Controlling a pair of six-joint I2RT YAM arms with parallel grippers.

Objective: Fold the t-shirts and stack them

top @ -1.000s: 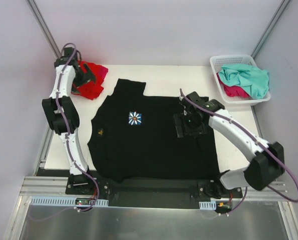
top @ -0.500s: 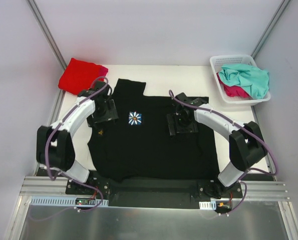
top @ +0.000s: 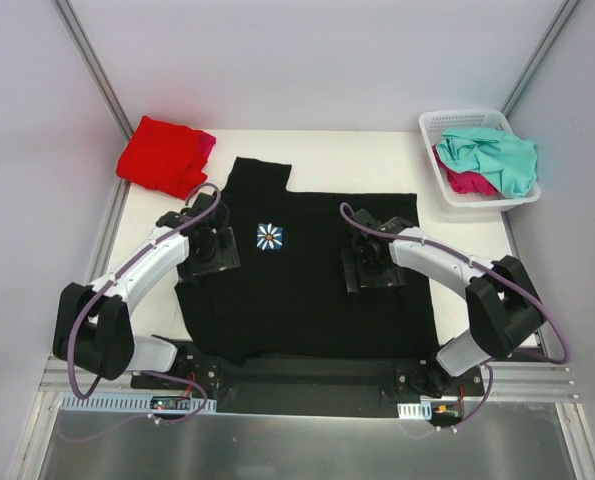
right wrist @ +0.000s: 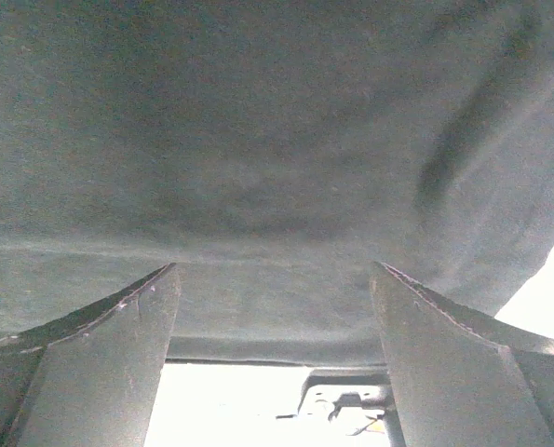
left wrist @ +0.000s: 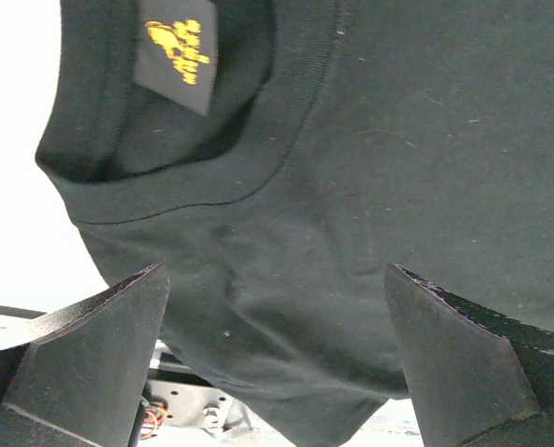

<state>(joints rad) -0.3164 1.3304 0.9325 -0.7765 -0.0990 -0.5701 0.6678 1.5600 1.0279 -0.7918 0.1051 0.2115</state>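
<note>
Right, I have the black t-shirt [top: 297, 295] spread flat mid-table, its long axis running left to right: collar at the left, hem at the right, one sleeve pointing to the far side. My left gripper [top: 211, 257] hangs over the collar end, jaws spread wide and holding nothing; on the left wrist view the yellow neck label [left wrist: 176, 51] sits just beyond the fingers [left wrist: 90, 349]. My right gripper [top: 372, 270] is equally wide open and empty, over the shirt's right half, so each arm is nearer its own end. At far right, the white basket [top: 464, 113] holds the teal shirt [top: 497, 155] on top of a magenta-pink one [top: 465, 183]. A folded red shirt [top: 159, 155] lies in the far left corner.
</note>
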